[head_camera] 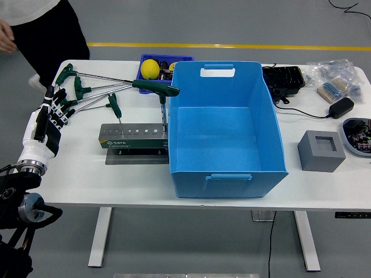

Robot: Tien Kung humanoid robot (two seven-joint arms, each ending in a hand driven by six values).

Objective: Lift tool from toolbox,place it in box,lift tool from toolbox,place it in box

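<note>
My left hand point(55, 110), fingers apart and empty, hovers at the desk's point(87, 174) left edge beside the tools point(95, 87), ready to lift one toward the box point(226, 127).

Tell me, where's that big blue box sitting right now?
In the head view, the blue box sits mid-table at the near edge, empty, just right of the grey tool holder, with a grey block farther right.
</note>
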